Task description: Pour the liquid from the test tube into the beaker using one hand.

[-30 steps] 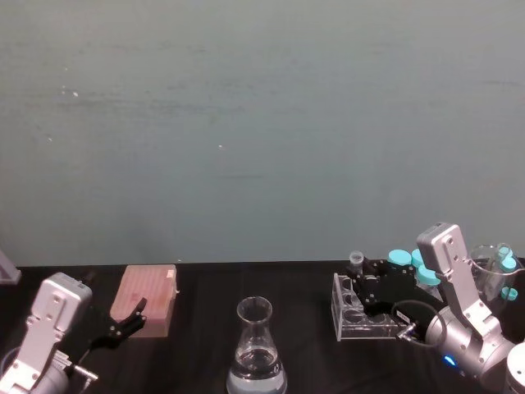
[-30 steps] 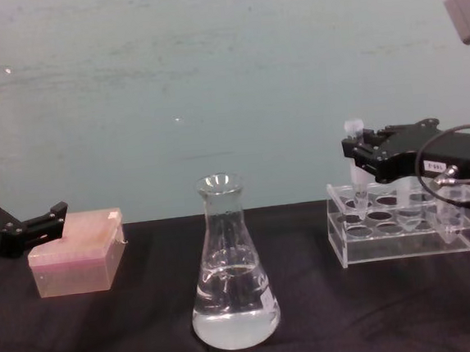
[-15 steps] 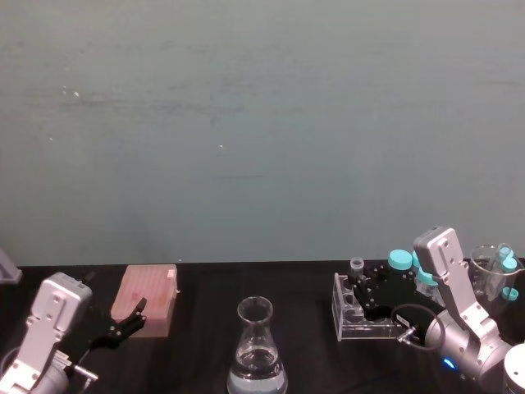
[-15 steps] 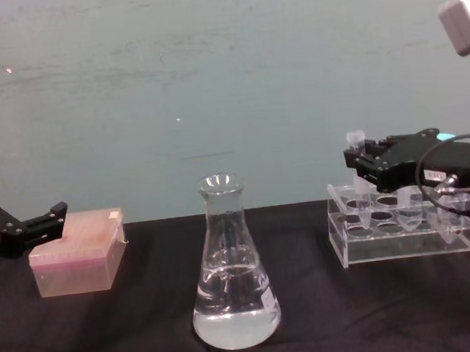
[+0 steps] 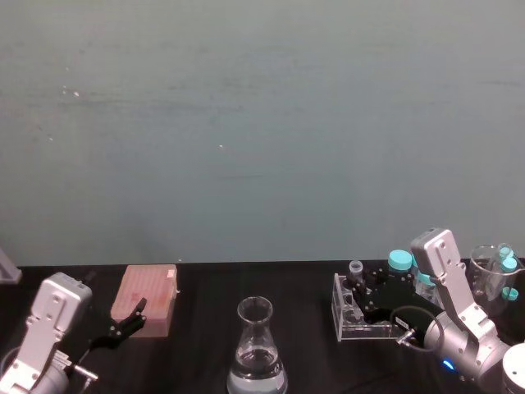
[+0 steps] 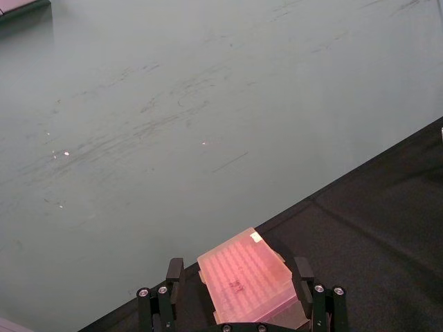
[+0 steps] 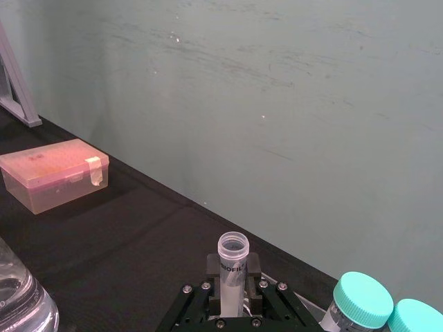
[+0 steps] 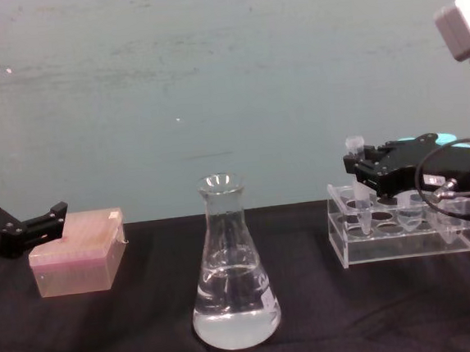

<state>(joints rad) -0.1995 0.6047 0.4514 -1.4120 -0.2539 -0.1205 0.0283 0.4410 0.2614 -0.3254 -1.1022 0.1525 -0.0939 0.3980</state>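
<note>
Your worktop [image 8: 109, 335] is covered in matte black cloth in front of a scuffed teal wall. At centre stands the beaker [image 8: 231, 267], a clear glass conical flask with a wide base, narrow neck and flared rim, about a third full of clear liquid [image 8: 235, 320]. To its right sits a clear acrylic tube rack [image 8: 405, 239] with round wells; in the head view, teal-capped tubes [image 5: 400, 259] stand at its far side.

Your right pincer [image 8: 360, 167], black and angular, is closed around the test tube [image 8: 357, 183], a slim clear plastic tube with an open rim. In the chest view the tube is upright, its pointed tip level with the rack's front-left well. The right wrist view shows the fingers [image 7: 253, 271] pressed against both sides of the tube.

Your left pincer [image 8: 40, 223] is parked just beside a translucent pink box [image 8: 77, 251] with a ridged lid, jaws spread wide and holding nothing.
</note>
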